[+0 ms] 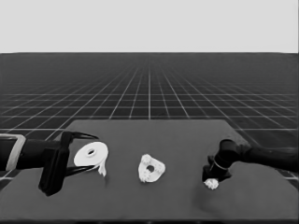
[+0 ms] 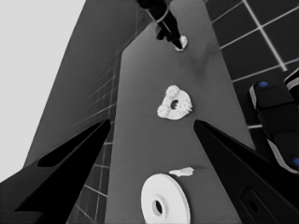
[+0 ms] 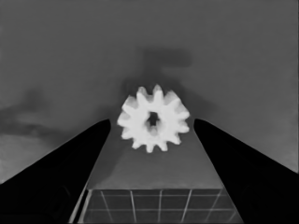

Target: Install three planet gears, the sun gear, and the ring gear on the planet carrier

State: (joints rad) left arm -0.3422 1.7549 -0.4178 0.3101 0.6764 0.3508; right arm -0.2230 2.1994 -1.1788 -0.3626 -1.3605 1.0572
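A small gear (image 3: 153,124) is seen lying flat on the surface between the spread, empty fingers of the right gripper (image 3: 152,122), right of the smaller round part (image 1: 151,169).

A dark, matte bench (image 1: 154,135) stands on a dark floor (image 1: 149,84) ruled with a pale grid whose lines converge toward a straight horizon. Above that horizon a pale blank band (image 1: 149,25) spans the full width of the head view; no walls or windows show. The bench top narrows toward its far edge, and soft shadows mottle its surface near the right end. In the left wrist view, dark machinery with pale bands and small blue lights (image 2: 275,121) sits past the bench's edge, over the gridded floor. The light is even and diffuse.
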